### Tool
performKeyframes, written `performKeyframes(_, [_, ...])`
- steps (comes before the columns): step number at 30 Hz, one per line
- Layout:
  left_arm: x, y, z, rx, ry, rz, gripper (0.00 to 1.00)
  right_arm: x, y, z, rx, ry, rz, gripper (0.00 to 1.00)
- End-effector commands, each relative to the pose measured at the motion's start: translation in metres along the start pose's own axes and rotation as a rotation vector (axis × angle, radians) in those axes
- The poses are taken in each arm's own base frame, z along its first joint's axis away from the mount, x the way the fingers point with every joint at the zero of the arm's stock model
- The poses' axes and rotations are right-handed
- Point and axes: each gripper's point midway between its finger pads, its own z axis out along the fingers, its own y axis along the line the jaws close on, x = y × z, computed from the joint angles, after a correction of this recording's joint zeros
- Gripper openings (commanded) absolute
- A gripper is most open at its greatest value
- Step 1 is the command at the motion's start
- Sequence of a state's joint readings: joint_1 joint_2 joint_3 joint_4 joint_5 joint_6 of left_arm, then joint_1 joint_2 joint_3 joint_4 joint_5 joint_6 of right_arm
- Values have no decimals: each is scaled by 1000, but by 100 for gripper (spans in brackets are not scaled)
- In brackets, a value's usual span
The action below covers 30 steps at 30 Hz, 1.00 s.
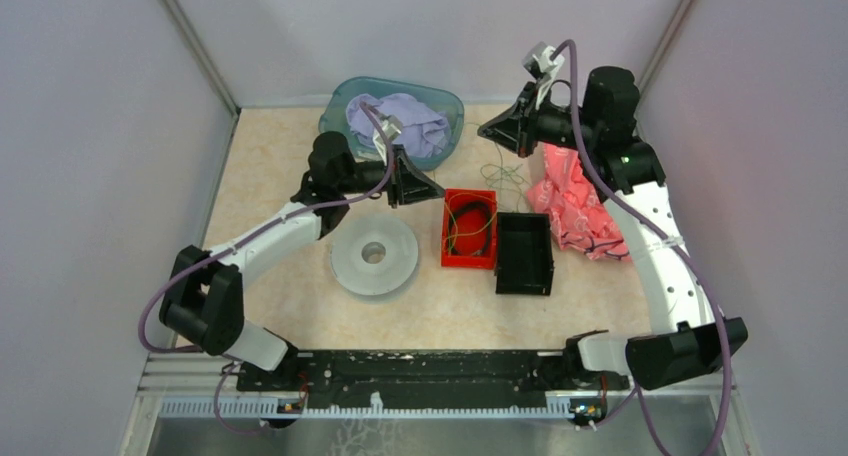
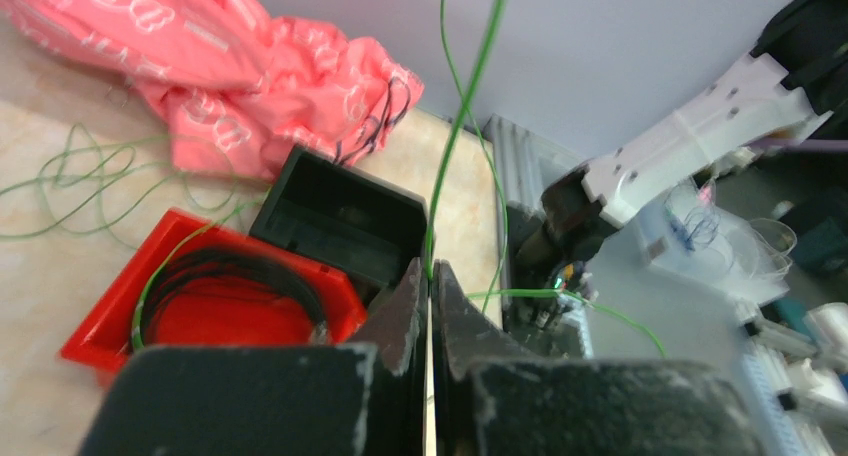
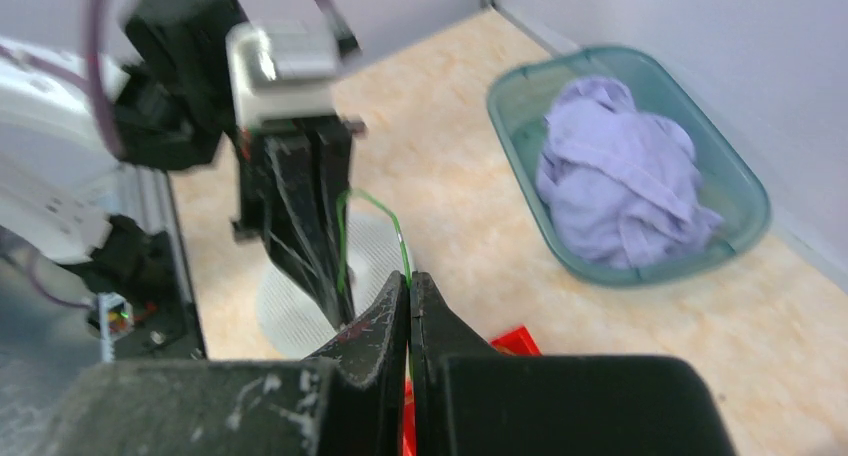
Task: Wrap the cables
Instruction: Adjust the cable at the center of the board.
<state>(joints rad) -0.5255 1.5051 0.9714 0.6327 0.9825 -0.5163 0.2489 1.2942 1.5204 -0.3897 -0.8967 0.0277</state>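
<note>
By the red tray (image 1: 446, 231), a green wire (image 2: 462, 116) is pinched by the left claw (image 2: 430, 271) and right claw (image 3: 409, 281), both clamped tight, probably to be held taut for winding; other cables (image 1: 505, 171) are left tangled on the tabletop (image 1: 280, 176)

My left gripper (image 1: 428, 189) points toward 3 o'clock, jaws pressed together; my right gripper (image 1: 488, 131) points toward 9 o'clock, likewise clamped.
</note>
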Motion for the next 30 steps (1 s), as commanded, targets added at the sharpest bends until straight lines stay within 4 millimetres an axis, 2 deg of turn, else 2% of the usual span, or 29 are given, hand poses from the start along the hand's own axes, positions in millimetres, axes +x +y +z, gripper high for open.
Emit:
performKeyframes(1, [-21, 3, -7, -84, 87, 222, 0, 19, -21, -20, 168, 77, -171, 0])
performKeyframes(2, [-24, 7, -9, -117, 111, 248, 0, 28, -26, -22, 187, 105, -190, 0])
performKeyframes(4, [-30, 14, -12, -178, 153, 292, 0, 44, -27, -26, 189, 155, -217, 7])
performKeyframes(7, [-37, 20, -16, -239, 219, 335, 0, 61, -20, -28, 137, 207, -252, 31])
performKeyframes(10, [-37, 27, -18, -285, 284, 357, 0, 58, -8, -27, 101, 216, -313, 57])
performKeyframes(11, [-37, 29, -18, -300, 303, 366, 0, 54, -4, -25, 94, 211, -332, 63])
performKeyframes(16, [-35, 30, -13, -345, 388, 394, 0, 44, 13, -9, 35, 207, -365, 82])
performKeyframes(20, [-31, 25, -7, -351, 408, 396, 0, 40, 16, 4, 13, 190, -350, 83])
performKeyframes(24, [-29, 23, 0, -354, 420, 396, 0, 43, 22, 14, -20, 183, -321, 79])
performKeyframes(30, [-25, 17, 8, -323, 429, 394, 0, 46, 19, 28, -7, 165, -262, 59])
